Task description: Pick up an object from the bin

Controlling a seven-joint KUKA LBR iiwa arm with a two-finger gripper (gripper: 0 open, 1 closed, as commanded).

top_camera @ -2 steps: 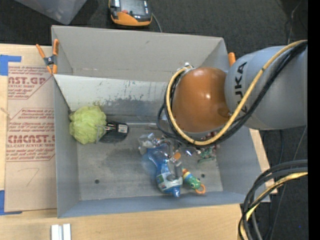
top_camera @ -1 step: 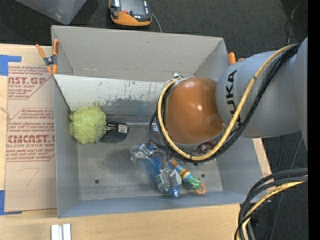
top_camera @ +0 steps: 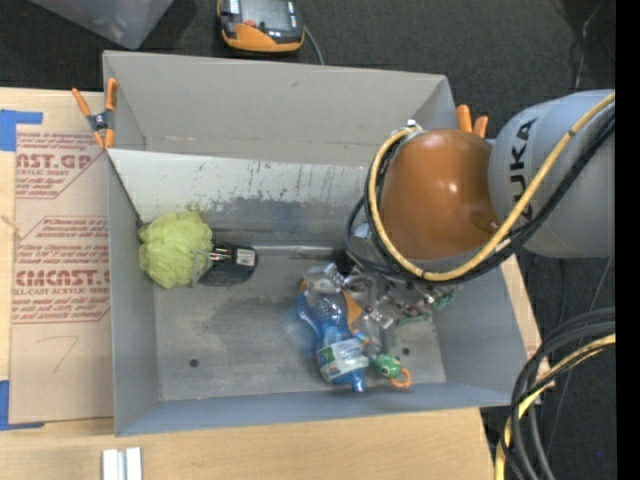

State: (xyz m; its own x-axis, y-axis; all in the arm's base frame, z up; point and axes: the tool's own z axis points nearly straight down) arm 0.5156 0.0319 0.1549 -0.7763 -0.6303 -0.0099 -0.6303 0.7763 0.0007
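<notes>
Lying just beside hand (top_camera: 388, 313), crumpled blue bottle (top_camera: 333, 340)

Your arm (top_camera: 575, 183) is a fat, rounded silver-grey casing with black KUKA lettering (top_camera: 524, 168) on its side. At its wrist you see a glossy orange-brown dome cover (top_camera: 435, 193). 2 cables (top_camera: 376, 193), 1 yellow and 1 black, loop side by side round the dome and cross the casing. Under the dome your gripper (top_camera: 383, 318) is dark and silvery metal.

Grey bin (top_camera: 250, 118), yellow-green fuzzy ball (top_camera: 176, 250), black gadget (top_camera: 228, 261), blue crumpled bottle (top_camera: 328, 326), green-and-orange bit (top_camera: 392, 370).
</notes>
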